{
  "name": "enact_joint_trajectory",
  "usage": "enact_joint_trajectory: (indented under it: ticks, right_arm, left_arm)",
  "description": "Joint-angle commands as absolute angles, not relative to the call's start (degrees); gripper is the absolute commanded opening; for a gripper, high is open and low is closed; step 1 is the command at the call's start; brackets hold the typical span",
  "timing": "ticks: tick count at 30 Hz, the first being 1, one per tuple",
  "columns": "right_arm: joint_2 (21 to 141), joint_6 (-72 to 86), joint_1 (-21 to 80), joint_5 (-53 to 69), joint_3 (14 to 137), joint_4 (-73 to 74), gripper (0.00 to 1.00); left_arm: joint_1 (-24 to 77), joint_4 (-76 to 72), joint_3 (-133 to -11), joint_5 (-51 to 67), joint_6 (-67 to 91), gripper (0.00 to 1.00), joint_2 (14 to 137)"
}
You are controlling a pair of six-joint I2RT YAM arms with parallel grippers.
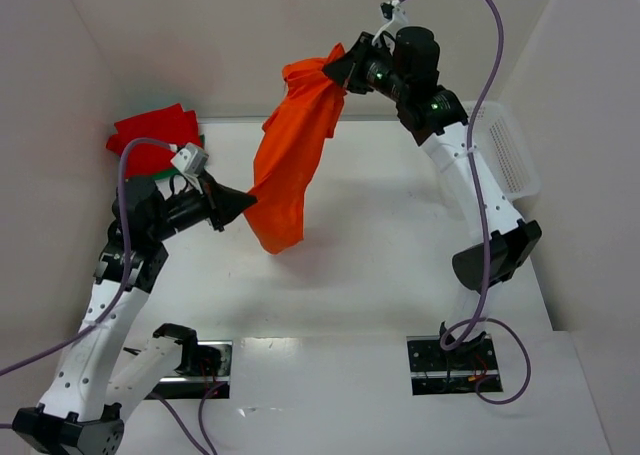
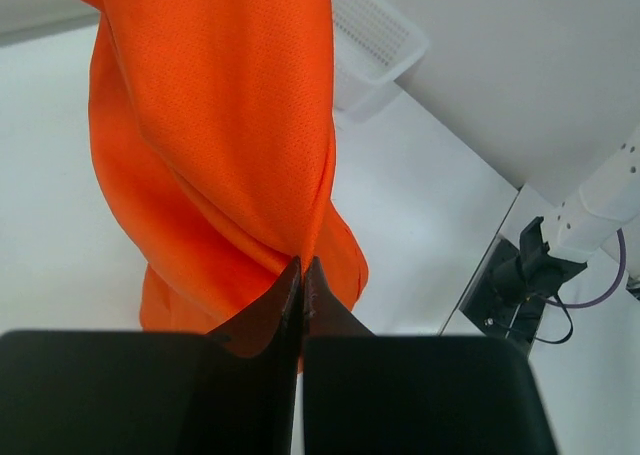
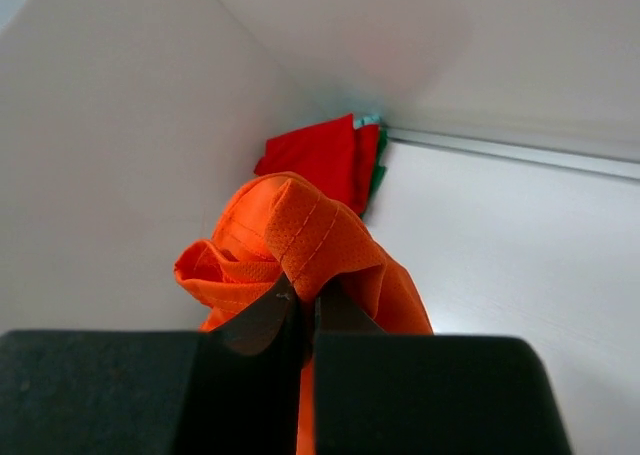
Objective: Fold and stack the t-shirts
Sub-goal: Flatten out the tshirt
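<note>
An orange t-shirt (image 1: 295, 150) hangs in the air above the table. My right gripper (image 1: 345, 70) is shut on its bunched top hem (image 3: 310, 235), held high near the back wall. My left gripper (image 1: 248, 203) is shut on the shirt's lower edge (image 2: 300, 245), pinching a fold of the fabric. The shirt's bottom (image 1: 277, 237) hangs just over the table. A pile of folded red and green shirts (image 1: 155, 137) lies at the back left corner; it also shows in the right wrist view (image 3: 325, 155).
A white plastic basket (image 1: 505, 155) stands at the right edge of the table, seen also in the left wrist view (image 2: 375, 40). White walls enclose the table on the left, back and right. The arm bases (image 1: 450, 360) sit at the near edge.
</note>
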State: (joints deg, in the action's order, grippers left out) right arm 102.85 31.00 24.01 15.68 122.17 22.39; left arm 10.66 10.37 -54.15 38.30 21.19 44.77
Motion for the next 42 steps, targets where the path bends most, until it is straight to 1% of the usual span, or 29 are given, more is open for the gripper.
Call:
enact_joint_trajectory:
  ticks: [1,4,7,10,11,12,13,14,15,16,17,18,19,20,21,24,25,26,29,32,35,38,42]
  right_arm:
    - [102.8,28.4,23.3,11.6,118.8,19.7,0.00]
    - [105.1,28.4,23.3,11.6,118.2,19.2,0.00]
    - [108.9,29.0,23.3,15.1,119.6,19.2,0.00]
    - [114.2,29.6,25.2,16.5,129.5,22.5,0.00]
    - [117.0,28.1,25.7,16.5,136.3,25.2,0.10]
    - [119.7,27.6,26.4,16.5,143.3,28.3,0.42]
    - [120.4,27.6,26.4,16.0,146.8,29.3,0.61]
    - [120.4,27.6,26.4,15.5,146.9,29.9,0.87]
    - [119.3,27.6,26.4,15.5,146.1,29.9,0.94]
    - [117.8,27.6,26.4,15.5,140.8,29.4,0.96]
    - [113.2,28.1,26.4,15.5,136.7,26.4,0.99]
    - [110.4,28.8,26.4,15.5,127.0,24.5,0.99]
    - [107.4,29.5,26.4,15.5,121.8,22.3,0.99]
    - [99.1,32.8,26.4,16.0,109.0,17.7,0.99]
    - [96.7,33.9,26.4,16.8,108.9,17.7,0.99]
    - [88.7,38.7,26.4,21.9,92.5,14.9,0.99]
    - [86.8,39.7,26.4,21.9,92.5,14.9,0.99]
    - [84.8,40.8,26.4,21.9,88.2,14.2,0.99]
    - [76.2,46.0,26.4,23.5,81.0,11.5,0.99]
    - [73.7,49.7,26.4,27.8,76.3,7.1,0.99]
    - [73.7,50.9,28.4,27.9,74.5,3.3,0.99]
    - [76.6,50.9,31.8,26.8,74.5,0.2,0.99]
    - [79.8,47.6,36.6,22.3,75.9,-0.5,0.99]
  left_arm:
    - [10.8,10.5,-54.0,40.5,21.0,0.00,45.4]
    - [10.8,11.1,-55.3,37.7,20.5,0.00,45.4]
    - [10.8,11.1,-57.3,35.3,20.5,0.00,44.7]
    - [10.8,10.5,-60.8,34.2,21.7,0.00,43.7]
    - [10.8,9.8,-64.1,33.3,21.7,0.00,43.7]
    - [10.8,9.8,-67.3,33.3,21.7,0.00,44.7]
    - [10.8,9.8,-68.6,33.3,21.7,0.00,45.3]
    - [11.3,8.1,-70.1,33.3,22.9,0.00,46.5]
    - [11.3,8.1,-70.1,33.3,24.0,0.00,46.5]
    - [11.3,5.6,-70.1,33.3,24.9,0.00,47.2]
    - [11.3,3.4,-69.5,32.4,27.0,0.00,47.8]
    - [11.3,2.2,-69.5,32.4,27.9,0.00,48.6]
    - [11.3,1.3,-69.0,31.5,28.6,0.00,49.1]
    - [11.3,-0.3,-69.0,29.1,30.6,0.00,49.9]
    - [11.3,-0.4,-69.0,28.4,30.6,0.00,50.5]
    - [11.3,-0.9,-69.6,27.9,31.3,0.00,52.9]
    - [11.3,-0.9,-69.6,28.4,31.3,0.00,53.6]
    - [11.3,-1.5,-69.6,28.4,31.3,0.00,53.6]
    - [11.3,-2.1,-68.7,28.9,31.8,0.00,54.1]
    - [11.3,-3.9,-67.6,30.1,33.0,0.00,54.1]
    - [11.3,-5.9,-66.2,30.7,34.5,0.00,54.7]
    - [11.3,-7.2,-65.0,31.3,35.9,0.00,55.2]
    - [11.3,-9.1,-63.8,30.5,37.2,0.00,55.7]
